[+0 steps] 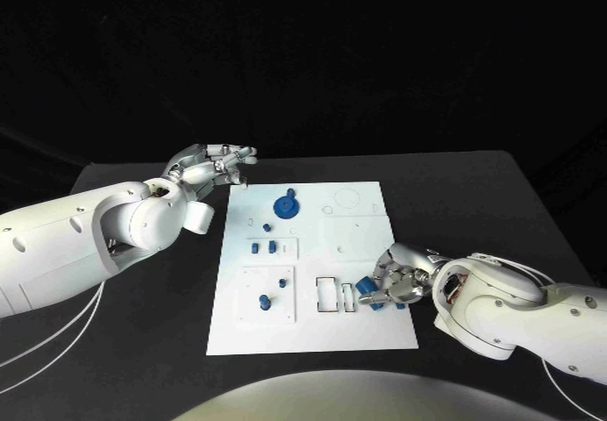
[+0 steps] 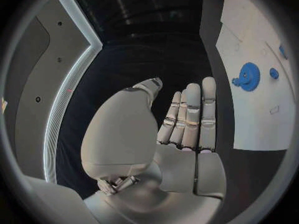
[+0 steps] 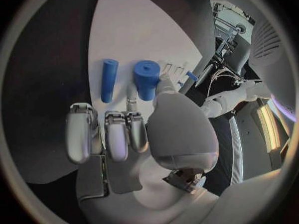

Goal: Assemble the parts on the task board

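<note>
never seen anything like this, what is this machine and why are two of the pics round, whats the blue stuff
It is a robot with two white arms, each ending in a silver hand with many fingers. The square picture comes from a camera on its head, looking down at a black table. The two round pictures come from fisheye cameras at its wrists, behind each hand, so straight edges look bent.

On the table lies a white task board. The blue things are small parts to be fitted into it; one is a blue gear near the far end.

The left hand is beside the board's far corner, fingers straight, holding nothing. The right hand is at the board's near right edge, by a thick blue cylinder and a thinner blue rod. Whether it grips one, I cannot tell.
</note>
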`<action>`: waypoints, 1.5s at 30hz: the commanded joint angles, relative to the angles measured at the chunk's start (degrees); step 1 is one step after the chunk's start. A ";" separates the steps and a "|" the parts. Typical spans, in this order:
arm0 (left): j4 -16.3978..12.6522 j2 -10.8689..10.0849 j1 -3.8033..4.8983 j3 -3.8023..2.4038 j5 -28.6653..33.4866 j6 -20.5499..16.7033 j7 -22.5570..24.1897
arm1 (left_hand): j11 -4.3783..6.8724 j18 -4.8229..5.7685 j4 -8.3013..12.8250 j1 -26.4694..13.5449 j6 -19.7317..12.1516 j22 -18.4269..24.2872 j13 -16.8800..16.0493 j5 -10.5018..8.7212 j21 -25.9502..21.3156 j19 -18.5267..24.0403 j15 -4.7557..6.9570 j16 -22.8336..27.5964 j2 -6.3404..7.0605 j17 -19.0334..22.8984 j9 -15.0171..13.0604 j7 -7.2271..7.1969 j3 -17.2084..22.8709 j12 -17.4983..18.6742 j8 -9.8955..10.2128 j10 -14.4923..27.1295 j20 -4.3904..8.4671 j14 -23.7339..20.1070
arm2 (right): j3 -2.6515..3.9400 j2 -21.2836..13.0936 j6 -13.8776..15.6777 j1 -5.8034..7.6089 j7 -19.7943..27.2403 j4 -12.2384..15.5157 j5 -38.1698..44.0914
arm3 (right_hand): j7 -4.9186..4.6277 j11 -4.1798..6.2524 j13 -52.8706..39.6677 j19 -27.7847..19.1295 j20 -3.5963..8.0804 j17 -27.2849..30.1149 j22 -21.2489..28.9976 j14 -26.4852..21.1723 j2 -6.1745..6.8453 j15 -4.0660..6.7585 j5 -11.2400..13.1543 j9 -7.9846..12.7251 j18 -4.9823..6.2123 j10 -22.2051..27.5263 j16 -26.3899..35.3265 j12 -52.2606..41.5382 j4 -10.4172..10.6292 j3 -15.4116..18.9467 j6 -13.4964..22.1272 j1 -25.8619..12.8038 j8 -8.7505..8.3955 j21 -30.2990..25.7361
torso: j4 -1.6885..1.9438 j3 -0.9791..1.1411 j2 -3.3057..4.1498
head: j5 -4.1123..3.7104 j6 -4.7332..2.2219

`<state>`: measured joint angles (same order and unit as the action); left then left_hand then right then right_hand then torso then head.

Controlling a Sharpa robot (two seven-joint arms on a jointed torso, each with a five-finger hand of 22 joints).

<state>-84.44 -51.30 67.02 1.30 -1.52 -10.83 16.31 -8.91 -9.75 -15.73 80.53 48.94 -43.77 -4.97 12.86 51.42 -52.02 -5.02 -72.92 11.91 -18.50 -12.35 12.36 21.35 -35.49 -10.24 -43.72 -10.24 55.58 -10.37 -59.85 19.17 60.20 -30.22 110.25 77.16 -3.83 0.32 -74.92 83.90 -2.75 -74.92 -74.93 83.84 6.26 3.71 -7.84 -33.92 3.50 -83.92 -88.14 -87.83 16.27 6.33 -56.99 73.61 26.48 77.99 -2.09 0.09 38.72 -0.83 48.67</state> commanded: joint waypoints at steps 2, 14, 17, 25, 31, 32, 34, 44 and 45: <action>-0.14 0.03 0.03 -0.03 -0.14 0.85 0.24 | -0.08 -0.80 0.13 0.56 -0.40 0.07 -0.07 -0.04 -0.30 -0.24 0.05 -0.25 -0.10 -0.09 -0.09 0.03 -0.36 -0.24 -0.31 0.49 -0.23 -0.47 | -0.38 -0.02 1.70 -0.49 -3.24 -0.41 0.98 | 0.98 0.95 -13.43 0.70 0.84 -8.54 -9.62 4.83 -3.71 0.92 -0.12 0.64 -0.78 -4.99 -0.16 0.04 -0.98 -5.51 -0.76 8.26 -1.02 -0.11 | 0.04 0.01 -0.04 | -0.07 -0.04; -0.05 0.25 0.03 -0.03 -0.14 1.20 0.36 | -0.09 -0.80 0.07 0.64 -0.43 0.10 -0.06 -0.03 -0.36 -0.24 0.04 -0.25 -0.17 -0.09 -0.14 0.04 -0.54 -0.32 -0.38 0.62 -0.24 -0.52 | -0.34 -1.21 8.22 1.40 -1.84 1.70 -15.61 | 1.71 1.64 -13.45 1.12 1.50 -8.87 -10.33 4.91 4.06 1.52 0.08 0.45 -0.93 -5.06 -0.08 0.31 -0.47 -30.71 -2.96 4.16 -1.71 0.12 | -0.03 -0.09 -0.08 | -0.11 -0.38; -0.02 0.34 0.03 -0.02 -0.14 1.29 0.39 | -0.09 -0.80 0.07 0.64 -0.43 0.10 -0.06 -0.03 -0.36 -0.24 0.04 -0.25 -0.17 -0.09 -0.14 0.04 -0.54 -0.32 -0.38 0.62 -0.24 -0.52 | -0.32 -1.24 9.06 2.46 -0.94 2.58 -18.54 | 1.71 1.65 -13.61 1.24 1.52 -9.06 -10.48 4.96 4.99 1.53 0.20 -0.01 -0.98 -5.18 -0.13 0.09 -0.57 -32.65 -3.12 1.86 -1.36 0.29 | -0.03 -0.08 -0.10 | -0.13 -0.51; 0.01 0.54 0.01 -0.02 -0.14 1.51 0.44 | -0.09 -0.80 0.07 0.67 -0.46 0.10 -0.06 -0.02 -0.37 -0.23 0.04 -0.25 -0.18 -0.09 -0.15 0.04 -0.57 -0.33 -0.38 0.65 -0.24 -0.53 | -0.30 1.37 6.81 3.53 0.38 2.94 -22.89 | 1.52 1.49 -13.62 1.34 1.44 -9.72 -10.66 5.09 5.76 1.38 0.57 -0.73 -1.01 -5.21 -0.31 0.15 0.17 -33.26 -3.61 -4.44 -0.80 0.33 | 0.06 -0.06 0.05 | -0.15 -0.54; -0.13 0.57 0.01 -0.01 -0.14 1.60 0.33 | -0.09 -0.80 0.12 0.89 -0.52 0.12 -0.06 0.05 -0.41 -0.23 0.04 -0.25 -0.30 -0.08 -0.17 0.03 -0.58 -0.39 -0.41 0.72 -0.24 -0.57 | -0.31 4.00 3.59 2.86 0.04 1.67 -23.60 | 1.52 1.48 -13.35 1.30 1.41 -10.09 -10.67 5.15 5.26 1.37 0.65 -0.95 -0.98 -5.07 -0.41 0.60 0.06 -32.51 -3.67 -6.88 -0.74 0.17 | 0.09 -0.04 0.04 | 0.19 -0.33; -0.15 0.56 0.01 -0.01 -0.14 1.62 0.32 | -0.09 -0.80 0.12 0.89 -0.52 0.12 -0.06 0.05 -0.41 -0.23 0.04 -0.25 -0.30 -0.08 -0.17 0.03 -0.58 -0.39 -0.41 0.72 -0.24 -0.57 | -0.31 4.42 3.21 2.77 -0.04 1.50 -23.48 | 1.52 1.48 -13.37 1.33 1.41 -10.25 -10.69 5.19 5.22 1.37 0.66 -0.97 -0.99 -5.08 -0.45 0.57 0.06 -32.42 -3.69 -7.12 -0.74 0.22 | 0.04 -0.03 0.03 | 0.26 -0.31; -0.16 0.58 0.01 0.00 -0.14 1.65 0.31 | -0.08 -0.80 0.14 0.94 -0.53 0.12 -0.06 0.08 -0.42 -0.23 0.04 -0.25 -0.33 -0.08 -0.18 0.03 -0.57 -0.40 -0.42 0.73 -0.24 -0.58 | -0.31 5.12 2.71 2.66 -0.19 1.25 -23.19 | 1.52 1.48 -13.37 1.32 1.41 -10.24 -10.69 5.18 5.20 1.37 0.66 -0.98 -0.99 -5.08 -0.45 0.58 0.05 -32.37 -3.70 -7.25 -0.74 0.19 | 0.00 -0.03 0.03 | 0.37 -0.23; -0.28 0.64 0.02 0.01 -0.19 1.61 0.14 | -0.09 -0.80 0.15 1.00 -0.54 0.13 -0.05 0.10 -0.43 -0.23 0.04 -0.24 -0.37 -0.08 -0.18 0.03 -0.57 -0.43 -0.43 0.74 -0.24 -0.59 | -0.31 6.95 3.13 2.47 -1.42 0.33 -19.33 | 1.57 1.51 -13.32 1.41 1.40 -10.60 -10.84 5.24 7.11 1.37 0.89 -1.28 -1.01 -5.10 -0.54 0.73 0.16 -27.51 -4.27 -12.29 -0.69 0.21 | -0.01 -0.07 0.03 | 0.57 -0.09; -0.28 0.64 0.02 0.01 -0.19 1.58 0.13 | -0.09 -0.80 0.15 1.00 -0.54 0.13 -0.05 0.10 -0.43 -0.23 0.04 -0.24 -0.37 -0.08 -0.18 0.03 -0.57 -0.43 -0.43 0.74 -0.24 -0.59 | -0.31 7.06 3.26 2.47 -1.50 0.26 -18.99 | 1.57 1.51 -13.32 1.41 1.40 -10.60 -10.84 5.24 7.11 1.37 0.89 -1.28 -1.01 -5.10 -0.54 0.73 0.16 -27.51 -4.27 -12.29 -0.69 0.21 | 0.00 -0.08 0.03 | 0.56 -0.07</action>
<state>-84.55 -50.75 67.01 1.35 -1.52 -10.18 16.24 -8.90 -9.75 -15.72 80.98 48.94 -43.73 -4.97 12.86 51.19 -52.02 -4.82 -72.92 11.46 -18.50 -12.48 12.36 21.03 -35.73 -10.45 -43.32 -10.24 55.37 -10.68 -52.94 23.48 62.74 -31.11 110.53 55.85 -4.19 1.52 -74.95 83.90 -1.53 -74.90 -74.95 83.93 13.41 4.82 -7.10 -35.19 3.51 -84.14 -88.36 -87.30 16.47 -21.27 -59.12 61.63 25.98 78.20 -2.06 0.03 38.74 -0.30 48.58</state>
